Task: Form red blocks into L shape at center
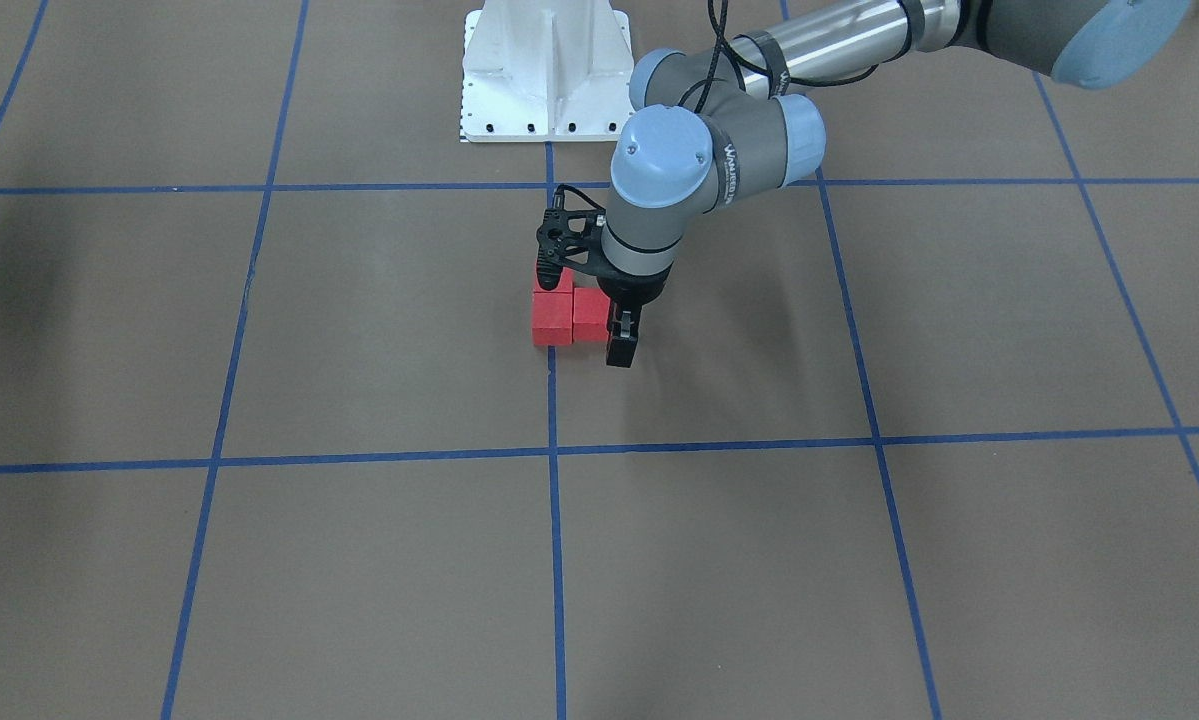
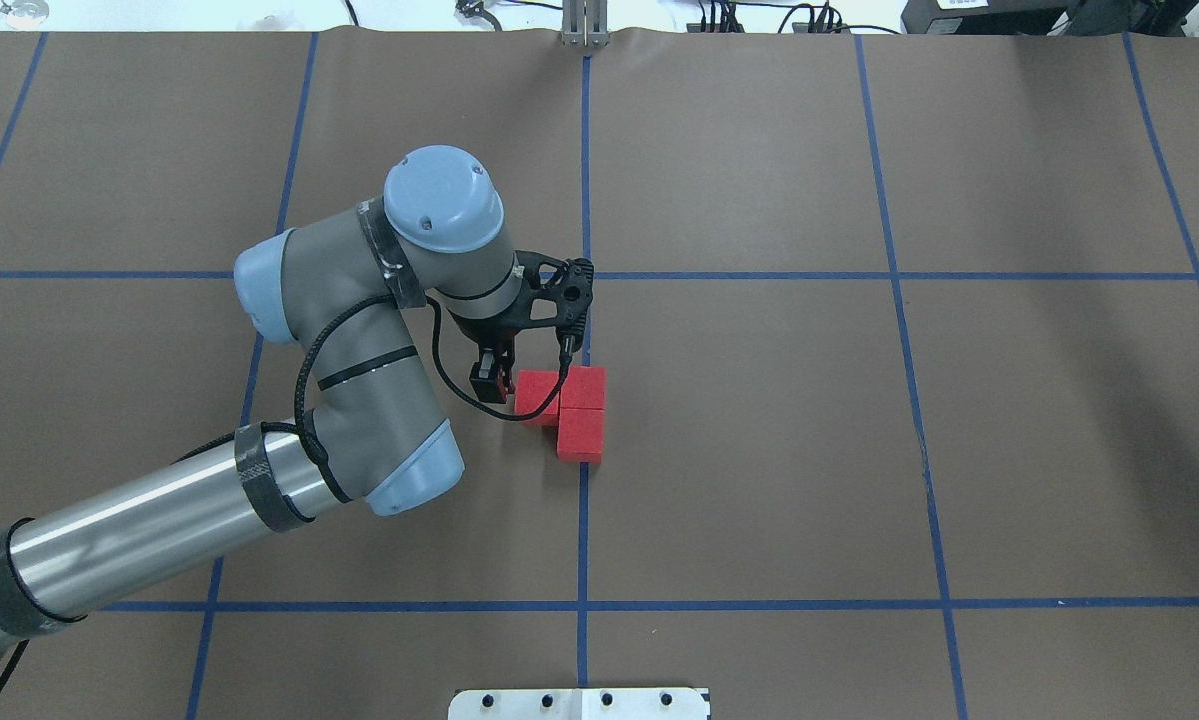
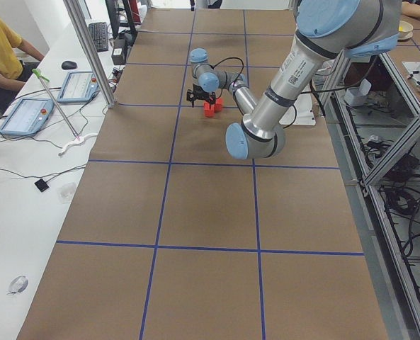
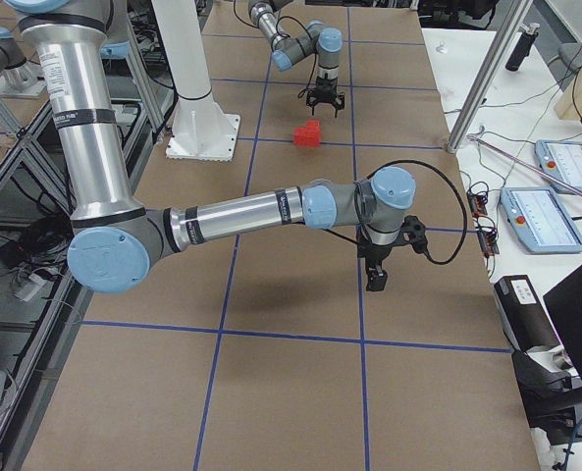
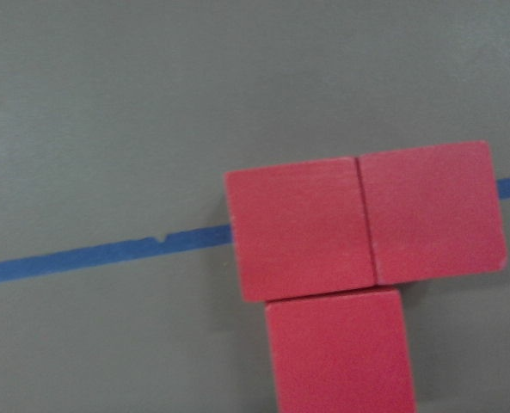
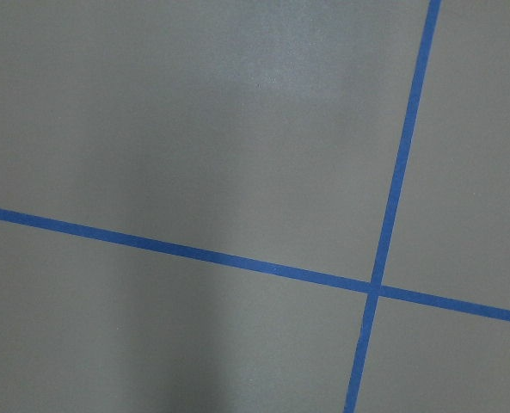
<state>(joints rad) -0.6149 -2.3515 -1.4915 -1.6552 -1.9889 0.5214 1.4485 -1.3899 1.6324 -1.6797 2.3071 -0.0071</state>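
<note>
Three red blocks lie touching in an L at the table's centre, on the blue centre line: one, one beside it, and one nearer the robot. They also show in the front view and fill the left wrist view. My left gripper hangs just beside the L's end block, on the robot's left, and looks open and empty. My right gripper hovers high over bare table far from the blocks. It shows only in the exterior right view, so I cannot tell whether it is open.
The white robot base stands at the robot's edge of the table. Blue tape lines grid the brown mat. An operator and tablets sit beside the table. A metal post stands at the table's side.
</note>
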